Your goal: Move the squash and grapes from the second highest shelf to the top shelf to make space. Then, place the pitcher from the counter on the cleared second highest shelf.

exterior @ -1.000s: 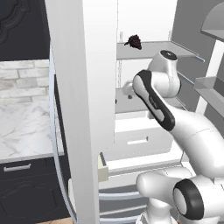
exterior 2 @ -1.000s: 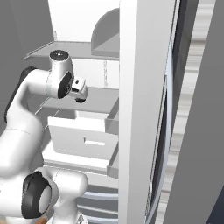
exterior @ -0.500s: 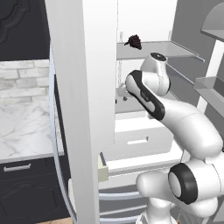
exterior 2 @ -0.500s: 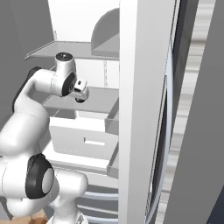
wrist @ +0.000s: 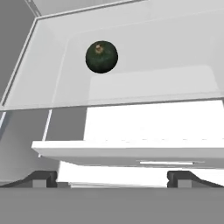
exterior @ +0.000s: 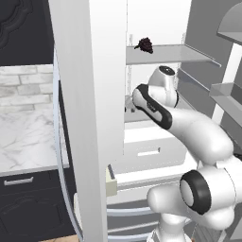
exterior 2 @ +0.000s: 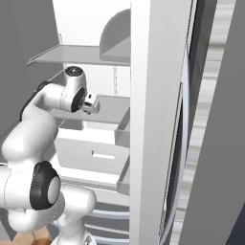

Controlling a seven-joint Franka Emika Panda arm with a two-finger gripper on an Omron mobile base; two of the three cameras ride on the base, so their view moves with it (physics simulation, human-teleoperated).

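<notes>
The squash (wrist: 101, 57) is a dark green ball lying on the second highest shelf (wrist: 175, 48), ahead of my gripper (wrist: 113, 179). The two fingertips (wrist: 41, 178) stand wide apart with nothing between them, well short of the squash. From the right, the gripper (exterior 2: 92, 103) hovers just above the front of that shelf (exterior 2: 112, 112). The grapes (exterior: 144, 45) rest at the left end of the top shelf (exterior: 175, 53). The marble counter (exterior: 28, 142) lies left of the fridge door. The pitcher is out of view.
A white drawer (exterior: 146, 151) with a slot handle sits right under the second highest shelf. The open fridge door (exterior: 85, 118) stands close on the left of the arm. Door bins (exterior: 231, 94) hang at the right.
The arm has folded a little to the left and the hand has sunk slightly in front of the second highest shelf. The jaws stay wide apart. Grapes unmoved.
</notes>
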